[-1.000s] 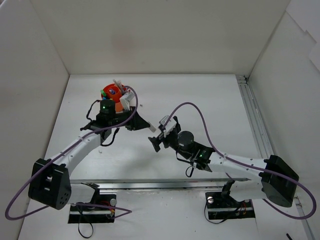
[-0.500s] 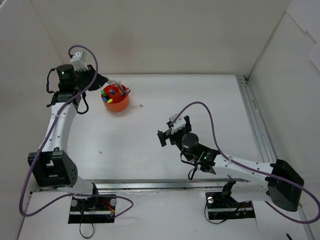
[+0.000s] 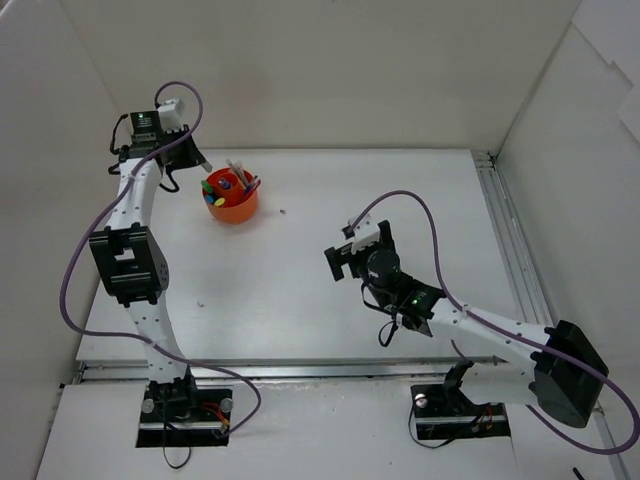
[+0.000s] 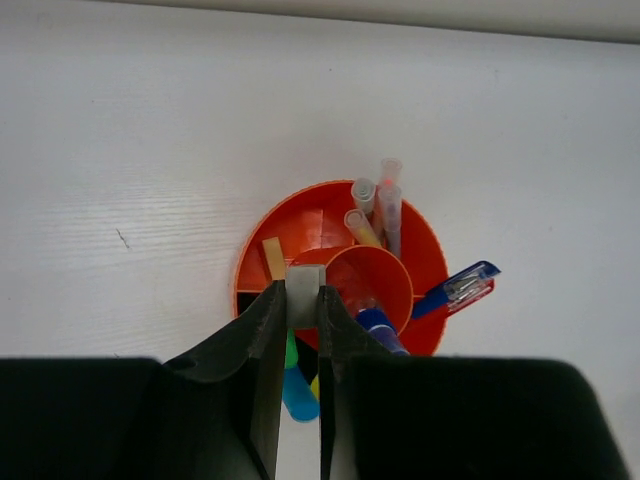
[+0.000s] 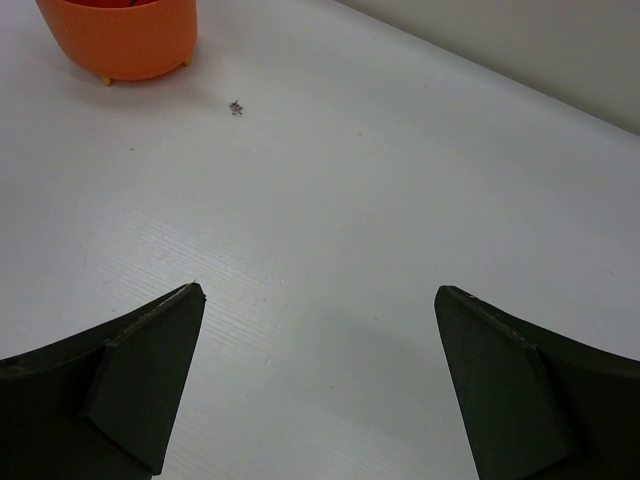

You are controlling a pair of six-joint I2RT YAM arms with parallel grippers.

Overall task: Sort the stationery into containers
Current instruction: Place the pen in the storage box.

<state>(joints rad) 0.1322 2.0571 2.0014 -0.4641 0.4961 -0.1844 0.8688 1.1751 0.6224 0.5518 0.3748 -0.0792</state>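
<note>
Since one second ago the left arm has unfolded. Then it was bent low with its gripper covering the orange organizer (image 3: 235, 212); now it stands stretched, and the left gripper (image 4: 302, 310) hangs above the organizer, offset toward its 10 o'clock side. The organizer itself stays at about 10 o'clock on the surface (image 3: 300, 190) and is now open to view. The right gripper (image 5: 318, 292) has moved a little toward 3 o'clock and hangs over the bare middle of the surface, jaws wide and holding nothing.

The left gripper is narrow, and a small pale grey block (image 4: 306, 285), probably an eraser, is pinched between its fingertips. I see no loose stationery on the surface, only a dark speck (image 5: 237, 107) near the organizer. So I judge the sorting is nearly finished, and this block is the last piece to drop.

The organizer is round, smooth, glossy plastic, with a centre well (image 4: 370, 280) and a ring of compartments. Inside stand clear thin tubes (image 4: 385, 195), a blue clip-shaped piece (image 4: 462, 288) leaning over the rim at 4 o'clock, and a flat beige eraser (image 4: 272, 258). The surface is matte white with fine ribs
</note>
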